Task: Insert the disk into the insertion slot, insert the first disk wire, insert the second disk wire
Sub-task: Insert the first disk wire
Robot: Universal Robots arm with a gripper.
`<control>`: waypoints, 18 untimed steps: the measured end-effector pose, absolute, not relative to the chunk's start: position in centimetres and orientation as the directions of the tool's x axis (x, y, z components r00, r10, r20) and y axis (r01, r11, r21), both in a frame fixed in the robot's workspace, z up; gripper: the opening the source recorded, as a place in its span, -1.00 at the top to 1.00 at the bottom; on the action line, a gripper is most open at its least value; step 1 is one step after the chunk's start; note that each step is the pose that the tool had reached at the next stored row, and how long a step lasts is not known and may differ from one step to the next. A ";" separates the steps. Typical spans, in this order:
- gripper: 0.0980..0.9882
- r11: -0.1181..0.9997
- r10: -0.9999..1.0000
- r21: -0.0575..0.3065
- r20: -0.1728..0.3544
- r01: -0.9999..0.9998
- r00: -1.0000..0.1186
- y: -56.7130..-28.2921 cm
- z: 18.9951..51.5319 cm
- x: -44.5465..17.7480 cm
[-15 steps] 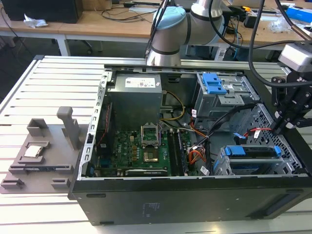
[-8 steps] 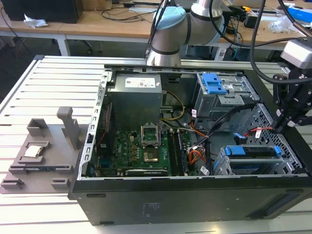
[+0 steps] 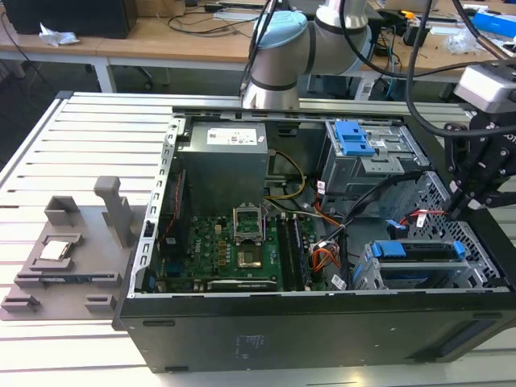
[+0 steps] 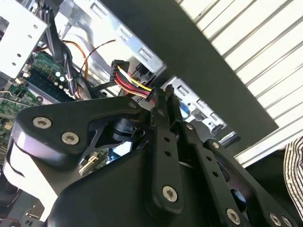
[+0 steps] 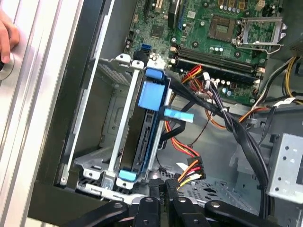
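Pinching a loose wire plug (image 4: 150,96), the gripper (image 4: 165,100) is hovering by the disk (image 3: 423,256) sitting in the slot (image 3: 364,274) at the case's (image 3: 242,339) four o'clock.

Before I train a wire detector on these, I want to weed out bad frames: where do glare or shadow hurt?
Second wrist view: the table is blown out white, and the gripper is a dark mass up close. First wrist view: the table glares too, while the disk sits in shadow. Exterior view: even light, no strong glare.
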State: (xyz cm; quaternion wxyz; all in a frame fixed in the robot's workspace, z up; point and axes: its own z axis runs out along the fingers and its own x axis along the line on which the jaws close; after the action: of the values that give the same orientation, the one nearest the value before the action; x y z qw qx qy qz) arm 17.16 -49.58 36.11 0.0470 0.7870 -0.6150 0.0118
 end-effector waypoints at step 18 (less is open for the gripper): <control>0.84 -0.239 -0.967 0.059 0.076 -0.969 0.243 -51.5 35.8 12.8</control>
State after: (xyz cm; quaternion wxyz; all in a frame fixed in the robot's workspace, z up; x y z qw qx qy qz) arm 12.81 -51.48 35.77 0.0470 0.7870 -0.6151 0.0119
